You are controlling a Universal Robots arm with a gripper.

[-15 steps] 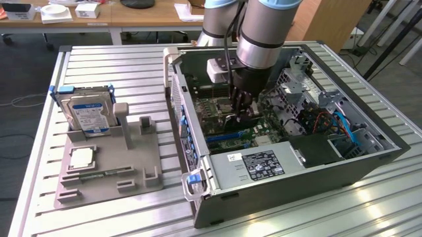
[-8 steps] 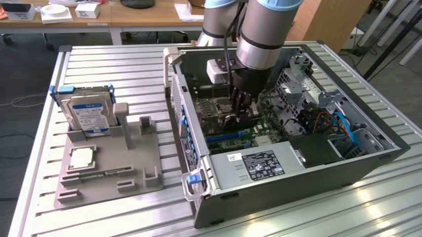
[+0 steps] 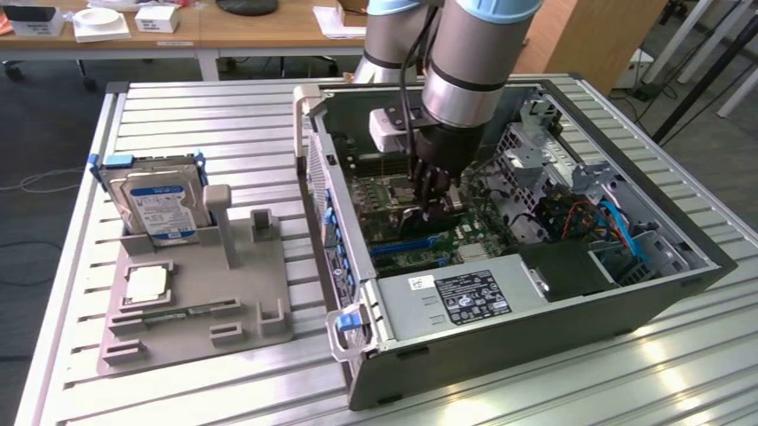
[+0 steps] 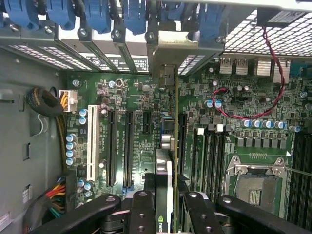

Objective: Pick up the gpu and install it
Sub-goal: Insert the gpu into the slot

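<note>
gpu [image 4: 165, 163] upright in end effector [image 4: 168, 207], inside computer case [image 3: 556, 342]

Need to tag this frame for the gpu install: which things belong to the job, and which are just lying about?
In the job: gpu, gripped edge-on in the claw; motherboard beneath it; open computer case.
Lying about: hard drive, memory stick and square chip, all on the grey holder; boxes on the far desk.

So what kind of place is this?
Probably a robotics lab or test workshop: a robot arm reaches into an open computer case on a slatted metal table, a grey fixture beside it holds a hard drive, and wooden desks stand behind.
</note>
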